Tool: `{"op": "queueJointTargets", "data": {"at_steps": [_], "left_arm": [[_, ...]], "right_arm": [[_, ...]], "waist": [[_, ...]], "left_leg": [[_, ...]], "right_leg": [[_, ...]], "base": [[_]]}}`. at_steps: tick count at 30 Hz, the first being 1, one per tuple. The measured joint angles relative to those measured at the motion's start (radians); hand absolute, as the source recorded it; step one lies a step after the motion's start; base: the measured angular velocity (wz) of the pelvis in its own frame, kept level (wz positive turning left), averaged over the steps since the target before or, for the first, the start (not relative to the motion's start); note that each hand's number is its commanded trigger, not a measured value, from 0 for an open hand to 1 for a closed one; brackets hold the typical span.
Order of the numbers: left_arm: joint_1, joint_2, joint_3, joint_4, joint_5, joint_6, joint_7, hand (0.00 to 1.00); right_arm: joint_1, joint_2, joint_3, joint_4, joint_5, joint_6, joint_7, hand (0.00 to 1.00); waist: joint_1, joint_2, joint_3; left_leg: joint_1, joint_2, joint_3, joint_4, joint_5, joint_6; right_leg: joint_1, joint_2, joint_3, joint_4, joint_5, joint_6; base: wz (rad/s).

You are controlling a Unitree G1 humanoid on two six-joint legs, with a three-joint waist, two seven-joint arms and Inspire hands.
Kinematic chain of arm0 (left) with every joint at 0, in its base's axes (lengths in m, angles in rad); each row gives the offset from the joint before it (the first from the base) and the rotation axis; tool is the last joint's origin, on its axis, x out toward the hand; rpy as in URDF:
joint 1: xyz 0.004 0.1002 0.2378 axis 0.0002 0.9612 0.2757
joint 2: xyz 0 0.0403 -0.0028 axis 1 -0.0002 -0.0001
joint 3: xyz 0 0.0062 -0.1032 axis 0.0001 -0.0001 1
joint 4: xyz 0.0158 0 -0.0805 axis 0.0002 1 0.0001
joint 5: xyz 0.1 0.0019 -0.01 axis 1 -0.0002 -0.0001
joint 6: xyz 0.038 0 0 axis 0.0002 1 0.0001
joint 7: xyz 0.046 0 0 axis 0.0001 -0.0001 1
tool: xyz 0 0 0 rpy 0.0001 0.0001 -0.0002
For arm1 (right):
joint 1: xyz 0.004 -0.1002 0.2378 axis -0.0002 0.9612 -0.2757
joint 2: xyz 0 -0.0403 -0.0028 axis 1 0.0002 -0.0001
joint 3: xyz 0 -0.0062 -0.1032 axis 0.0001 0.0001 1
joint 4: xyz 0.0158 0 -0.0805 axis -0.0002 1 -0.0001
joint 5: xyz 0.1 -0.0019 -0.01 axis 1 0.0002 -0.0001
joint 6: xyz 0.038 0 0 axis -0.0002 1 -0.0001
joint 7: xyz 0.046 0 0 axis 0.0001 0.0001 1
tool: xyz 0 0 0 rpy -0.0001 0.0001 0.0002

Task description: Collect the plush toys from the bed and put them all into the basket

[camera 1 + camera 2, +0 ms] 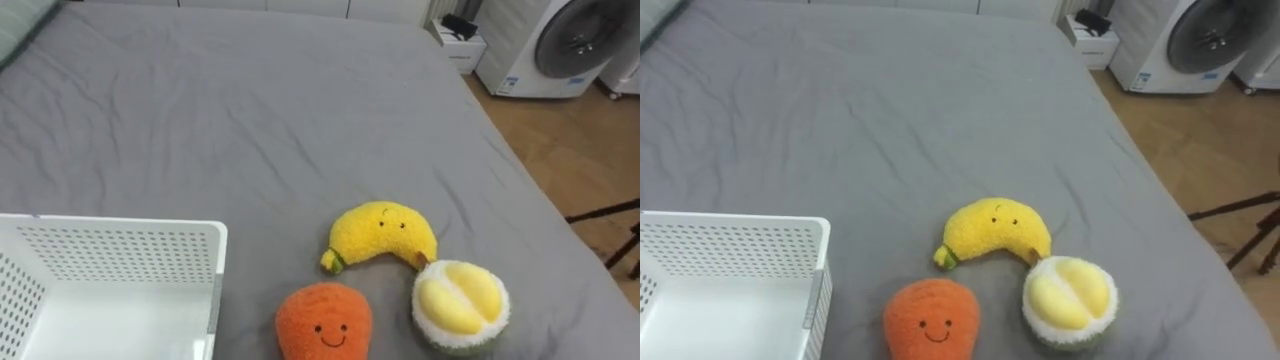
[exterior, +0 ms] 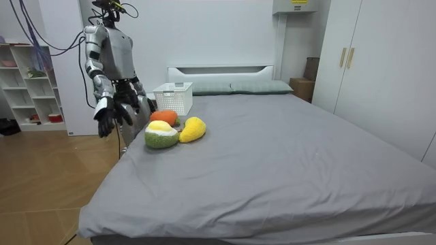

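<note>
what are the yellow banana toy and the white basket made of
Banana toy: soft plush fabric, going by its fuzzy matte nap and the small face on it. White basket: looks like rigid plastic, smooth and faintly glossy, its walls pierced by regular rows of small holes.

Soft, even light falls from above. The grey bed (image 1: 300, 120) is lit evenly from edge to edge, and its creases show as gentle shading. The plush toys (image 1: 383, 236) throw short, faint shadows on the sheet just beneath them. The white basket (image 1: 120, 250) is bright, its holes plain to see. The wooden floor (image 1: 570, 150) carries a mild sheen, and in the room view the white wall (image 2: 204, 34) is evenly bright.
</note>
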Motion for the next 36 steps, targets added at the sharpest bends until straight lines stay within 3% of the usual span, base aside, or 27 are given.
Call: {"op": "queueJointTargets", "data": {"at_steps": [5, 9, 12, 14, 21, 24, 26, 28, 33, 36], "left_arm": [[-0.017, -0.007, -0.031, -0.004, -0.002, 0.000, 0.002, 0.00], [-0.025, -0.011, -0.041, -0.018, -0.008, 0.001, 0.000, 0.00], [-0.023, -0.016, -0.044, -0.031, -0.008, 0.000, -0.002, 0.00], [-0.016, -0.025, -0.052, -0.042, -0.008, 0.000, -0.004, 0.00], [-0.004, -0.034, -0.053, -0.043, -0.006, -0.003, -0.001, 0.00], [-0.003, -0.033, -0.057, -0.043, -0.006, -0.004, 0.003, 0.00], [-0.013, -0.033, -0.061, -0.040, 0.000, -0.003, 0.003, 0.00], [-0.024, -0.033, -0.062, -0.040, 0.000, -0.003, 0.002, 0.00], [-0.028, -0.033, -0.060, -0.043, 0.014, 0.004, -0.013, 0.00], [-0.035, -0.030, -0.061, -0.044, 0.023, 0.018, -0.028, 0.00]], "right_arm": [[-0.007, 0.002, 0.079, -0.275, -0.186, -0.001, -0.028, 0.00], [-0.010, 0.002, 0.128, -0.355, -0.256, -0.002, 0.001, 0.00], [-0.017, 0.003, 0.161, -0.370, -0.307, -0.002, 0.034, 0.00], [-0.008, 0.005, 0.193, -0.406, -0.336, 0.000, 0.060, 0.00], [-0.006, 0.006, 0.285, -0.369, -0.383, 0.004, 0.174, 0.00], [-0.003, 0.007, 0.337, -0.304, -0.383, 0.022, 0.245, 0.00], [-0.001, 0.007, 0.355, -0.253, -0.389, 0.028, 0.299, 0.00], [-0.002, 0.006, 0.354, -0.200, -0.408, 0.032, 0.333, 0.00], [-0.003, 0.005, 0.354, -0.134, -0.440, 0.047, 0.438, 0.00], [-0.003, 0.002, 0.353, -0.102, -0.455, 0.058, 0.483, 0.00]], "waist": [[0.029, 0.017, 0.0017], [0.050, 0.019, 0.0028], [0.060, 0.025, 0.0006], [0.067, 0.037, -0.0052], [0.076, 0.032, -0.0057], [0.079, 0.021, -0.0016], [0.093, 0.023, 0.0045], [0.101, 0.023, 0.0047], [0.115, 0.021, -0.0013], [0.116, 0.020, -0.0038]], "left_leg": [[-0.016, 0.004, -0.001, 0.001, 0.000, 0.000], [-0.018, 0.004, -0.004, -0.001, 0.000, 0.000], [-0.019, 0.004, -0.005, -0.001, 0.000, 0.000], [-0.023, 0.004, -0.005, -0.001, 0.000, 0.000], [-0.013, 0.003, -0.013, 0.001, 0.001, -0.001], [-0.005, 0.003, -0.013, 0.001, 0.001, -0.001], [-0.001, 0.002, -0.013, 0.001, 0.001, 0.000], [-0.001, 0.001, -0.014, 0.002, 0.001, 0.000], [-0.017, 0.001, -0.015, 0.002, 0.001, 0.000], [-0.016, -0.001, -0.033, 0.003, 0.002, 0.000]], "right_leg": [[-0.017, -0.001, -0.005, 0.001, -0.001, -0.001], [-0.018, -0.001, -0.006, 0.000, -0.001, -0.001], [-0.017, -0.003, -0.014, 0.000, -0.001, -0.001], [-0.016, -0.005, -0.016, 0.000, -0.001, -0.001], [0.007, -0.011, -0.019, -0.003, -0.003, 0.000], [0.015, -0.011, -0.018, -0.003, -0.002, 0.000], [0.017, -0.012, -0.018, -0.002, -0.003, 0.000], [0.016, -0.012, -0.018, -0.001, -0.003, 0.001], [0.001, -0.013, -0.017, 0.001, -0.003, 0.000], [0.005, -0.014, -0.041, -0.002, -0.003, 0.000]], "base": [[0.00], [0.04], [0.01], [0.00], [0.04], [0.00], [0.00], [0.00], [0.00], [0.14]]}}
